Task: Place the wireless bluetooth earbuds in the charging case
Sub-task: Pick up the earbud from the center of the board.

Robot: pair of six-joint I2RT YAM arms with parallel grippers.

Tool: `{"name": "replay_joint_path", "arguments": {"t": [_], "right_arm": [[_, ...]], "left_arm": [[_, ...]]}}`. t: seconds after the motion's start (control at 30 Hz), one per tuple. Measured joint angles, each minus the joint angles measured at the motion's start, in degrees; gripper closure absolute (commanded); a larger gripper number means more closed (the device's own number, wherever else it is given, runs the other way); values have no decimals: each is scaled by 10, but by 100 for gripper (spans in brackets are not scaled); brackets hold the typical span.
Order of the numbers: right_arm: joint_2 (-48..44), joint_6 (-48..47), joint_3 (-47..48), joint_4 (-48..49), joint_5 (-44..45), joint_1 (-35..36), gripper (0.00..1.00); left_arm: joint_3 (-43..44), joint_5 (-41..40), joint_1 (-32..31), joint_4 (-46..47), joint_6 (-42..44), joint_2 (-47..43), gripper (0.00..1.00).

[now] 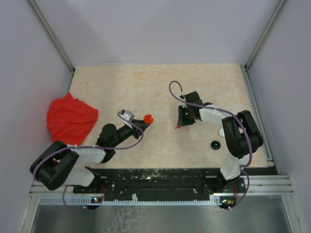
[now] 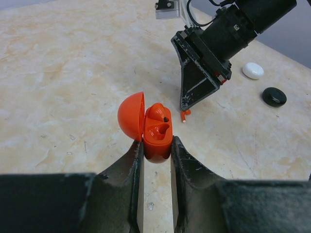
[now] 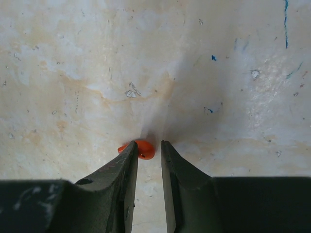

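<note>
Right gripper (image 3: 148, 143) points down at the bench (image 3: 73, 73) at a slant, jaws parted just a sliver and clamping nothing. The loose orange earbud (image 3: 144, 149) lies on the bench right at its fingertips, tucked against one finger. Across the way the left gripper (image 2: 156, 145) pinches the orange charging case (image 2: 158, 136), lid flipped open, a second orange earbud (image 2: 158, 112) seated inside
</note>
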Motion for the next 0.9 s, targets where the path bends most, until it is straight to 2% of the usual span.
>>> {"name": "replay_joint_path", "arguments": {"t": [0.27,0.5,0.9], "right_arm": [[-43,1,-14,-10,50,22,77],[-82,47,-19,-15,111,57,75],[-61,100,-35,-3,135,66,75]], "left_arm": [[0,0,1,0,-4,0,99],[0,0,1,0,-5,0,99],[0,0,1,0,-9,0,99]]}}
